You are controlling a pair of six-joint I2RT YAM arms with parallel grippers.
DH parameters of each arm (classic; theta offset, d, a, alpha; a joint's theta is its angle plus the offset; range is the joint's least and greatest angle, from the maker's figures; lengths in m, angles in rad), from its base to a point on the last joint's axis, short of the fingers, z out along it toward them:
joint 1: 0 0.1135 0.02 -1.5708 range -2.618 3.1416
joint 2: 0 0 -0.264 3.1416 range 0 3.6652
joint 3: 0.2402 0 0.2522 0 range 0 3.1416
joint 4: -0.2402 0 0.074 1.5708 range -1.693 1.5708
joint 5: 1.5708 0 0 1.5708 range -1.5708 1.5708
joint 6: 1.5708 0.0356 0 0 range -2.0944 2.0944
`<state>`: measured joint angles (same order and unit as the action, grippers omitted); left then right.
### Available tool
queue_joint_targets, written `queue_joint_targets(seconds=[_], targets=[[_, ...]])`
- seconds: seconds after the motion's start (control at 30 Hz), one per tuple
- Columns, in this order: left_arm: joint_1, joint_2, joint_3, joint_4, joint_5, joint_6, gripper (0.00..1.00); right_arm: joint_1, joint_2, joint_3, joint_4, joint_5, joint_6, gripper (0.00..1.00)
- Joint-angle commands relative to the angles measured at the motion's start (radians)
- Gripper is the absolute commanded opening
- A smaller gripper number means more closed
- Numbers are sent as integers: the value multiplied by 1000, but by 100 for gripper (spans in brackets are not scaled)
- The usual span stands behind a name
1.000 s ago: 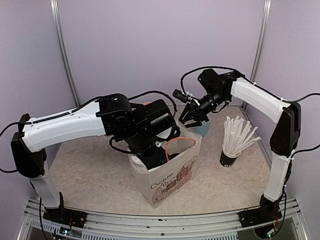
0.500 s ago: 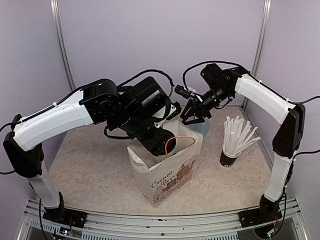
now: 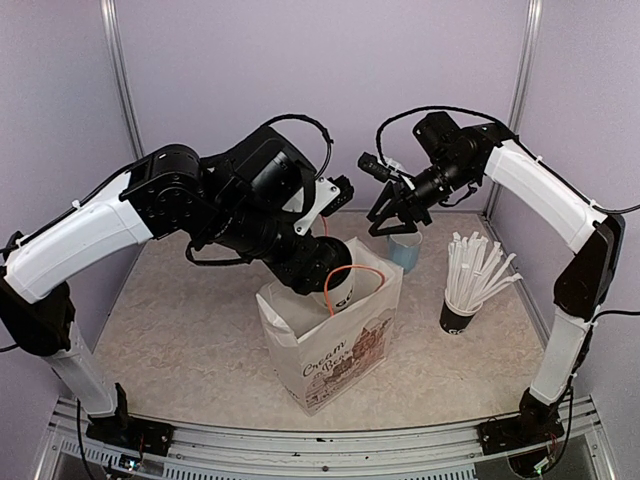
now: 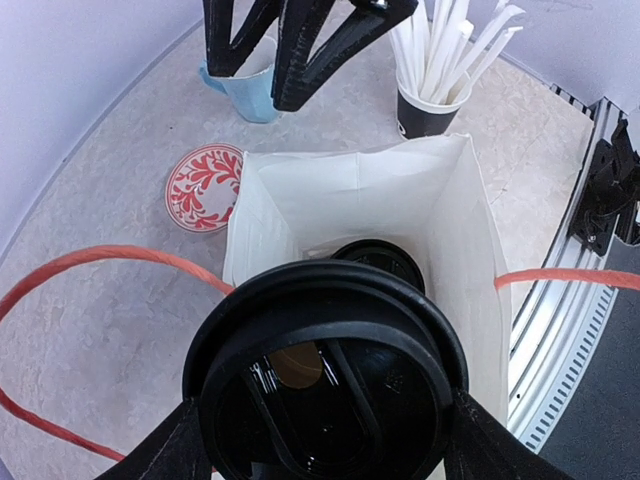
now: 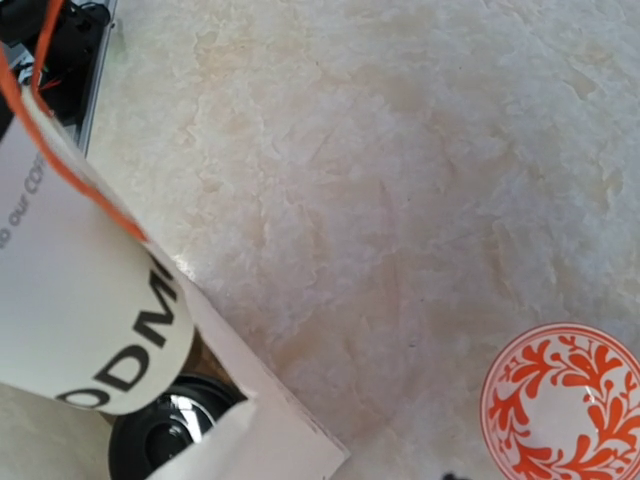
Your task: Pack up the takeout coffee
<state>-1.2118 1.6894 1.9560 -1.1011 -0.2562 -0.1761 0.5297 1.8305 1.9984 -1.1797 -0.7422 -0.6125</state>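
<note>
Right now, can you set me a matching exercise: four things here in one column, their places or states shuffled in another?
Things: 1 lettered cup; 2 other cup's lid; 3 blue mug; 4 red-patterned disc.
States: a lying flat on the table; b clamped in the left gripper above the bag; c standing unlidded; d down inside the bag.
Pairs: 1-b, 2-d, 3-c, 4-a.

The cup [image 5: 90, 320] is looking like plain matt white paper with printed black lettering, while its lid [image 4: 325, 380] is showing up as glossy black plastic catching some light. The bag [image 4: 330, 195] is coming across as slightly creased matt white paper with an orange cord handle [image 4: 90, 258], and the table [image 5: 400, 180] is reading as a mottled beige, stone-look matt top.
</note>
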Motion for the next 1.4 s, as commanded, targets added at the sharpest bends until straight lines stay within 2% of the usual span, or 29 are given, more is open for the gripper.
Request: queue_joint_targets(seconds=[0.0,0.17,0.37,0.5,0.8,1.0,1.2,1.37], targets=[[5,-30,-9,-51,46,-38,70,-8,-33,4,-19,1,5,51],[-35,-20,-12,-148,65,-126,66,-8,-26,-14,-23,6,-30,51],[-75,16,-9,-259,69,-202,64,-8,48,54,-60,-13,-75,51],[-78,34,-31,-265,67,-219,64,-7,85,67,-28,-8,-88,51],[-31,90,-30,-265,78,-172,62,17,179,180,31,-46,-72,51],[10,110,-53,-266,51,-135,61,19,180,156,75,-66,-55,50],[66,146,-4,-263,-49,-65,61,19,145,85,127,-66,-36,50],[82,123,3,-257,-57,-53,60,19,124,45,153,-71,-24,51]])
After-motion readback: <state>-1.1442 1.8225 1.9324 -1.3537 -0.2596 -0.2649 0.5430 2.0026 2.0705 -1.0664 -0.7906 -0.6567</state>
